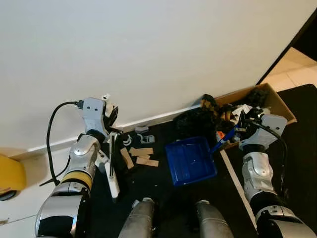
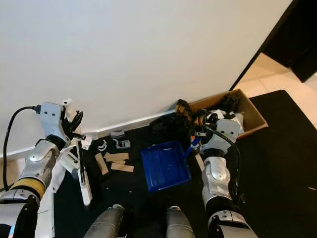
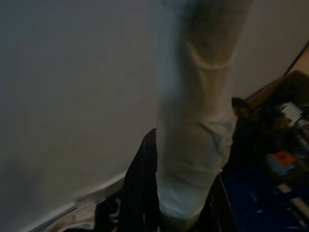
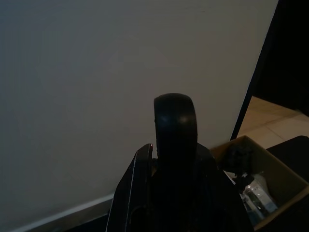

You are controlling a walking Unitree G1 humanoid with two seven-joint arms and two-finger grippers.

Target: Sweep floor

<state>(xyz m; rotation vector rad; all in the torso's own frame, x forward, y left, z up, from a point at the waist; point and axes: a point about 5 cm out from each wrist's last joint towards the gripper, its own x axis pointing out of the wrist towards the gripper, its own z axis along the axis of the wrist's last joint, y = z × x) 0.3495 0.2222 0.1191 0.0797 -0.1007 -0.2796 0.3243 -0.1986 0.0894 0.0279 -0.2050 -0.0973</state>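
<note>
**Brush and pan held, scraps between them**

The left pincer [image 1: 110, 130] is closed round a white brush [image 1: 113, 174]. The right pincer [image 2: 203, 133] grips the handle of the blue dustpan [image 2: 165, 166] resting on the dark floor [image 2: 277, 163]. The wood scraps [image 1: 141, 156] lie between, at three o'clock from the brush's long axis, nearer the left arm; the dustpan lies beyond them.

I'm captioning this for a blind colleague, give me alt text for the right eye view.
A humanoid robot looks down at a black floor mat by a white wall: its left end effector holds a white brush, its right end effector holds a blue plastic dustpan. Wooden scraps lie between them.
</note>
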